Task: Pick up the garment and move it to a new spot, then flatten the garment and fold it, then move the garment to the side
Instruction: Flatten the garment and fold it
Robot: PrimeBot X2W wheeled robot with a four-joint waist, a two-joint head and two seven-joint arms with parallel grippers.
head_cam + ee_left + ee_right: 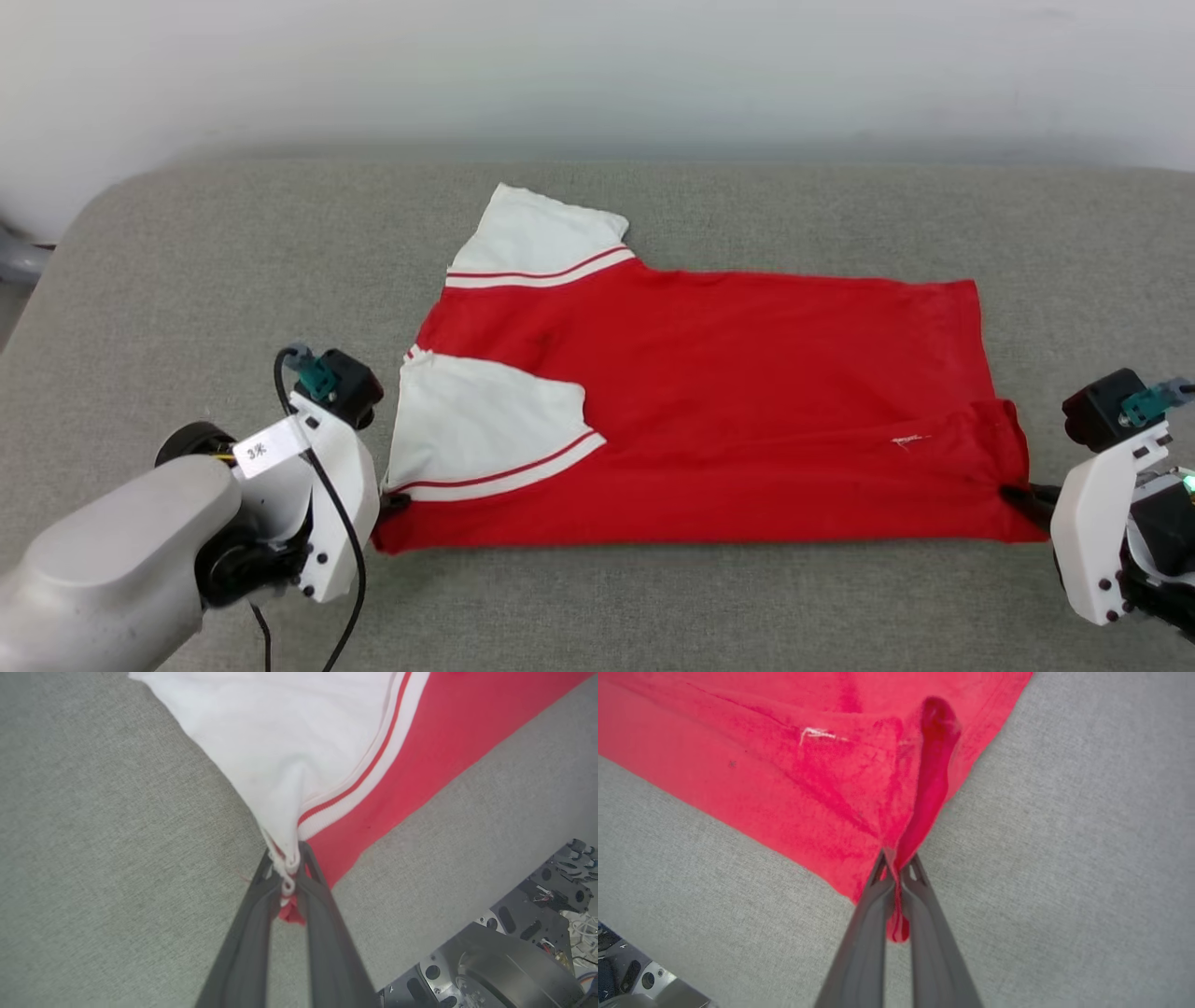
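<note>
Clamped left gripper (287, 858) on sleeve corner of garment (747, 392), right gripper (898, 861) on hem corner. Risked losing thin hem pinch under uneven lift, spoiling fold.

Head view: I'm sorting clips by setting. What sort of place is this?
Probably an indoor robot test room: a grey cloth-covered surface against a plain pale wall, with one red garment laid out.

white tag (269, 449) on left wrist (322, 495), "3"
</note>
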